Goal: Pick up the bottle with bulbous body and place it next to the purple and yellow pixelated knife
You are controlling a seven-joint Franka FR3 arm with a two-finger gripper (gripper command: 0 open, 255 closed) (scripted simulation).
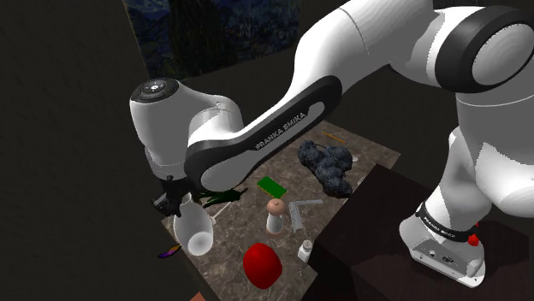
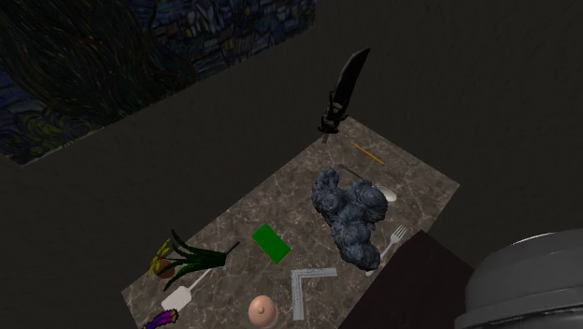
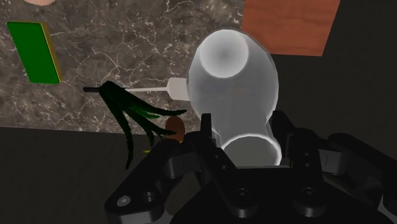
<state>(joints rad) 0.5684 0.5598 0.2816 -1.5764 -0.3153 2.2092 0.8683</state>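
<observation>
I saw, shoulder view's left to right: one purple-yellow knife (image 1: 169, 250) at marble table (image 1: 227, 252) edge. One bottle (image 1: 192, 224), plain white, narrow neck, bulbous body, hung near knife. One pink-topped piece (image 1: 275, 215). One red lump (image 1: 262, 263). Claw (image 1: 181, 203) partly closed, fingers clamped on bottle neck.

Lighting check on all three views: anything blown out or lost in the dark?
Shoulder view: the table is dim and the arm bright; the white bottle stands out, while the knife nearly sinks into the dark edge. Second exterior view: dim all over, no glare, things on the table readable. Wrist view: the bottle's body is pale, almost washed out; the black gripper, shut on its neck, blends into the dark below.
</observation>
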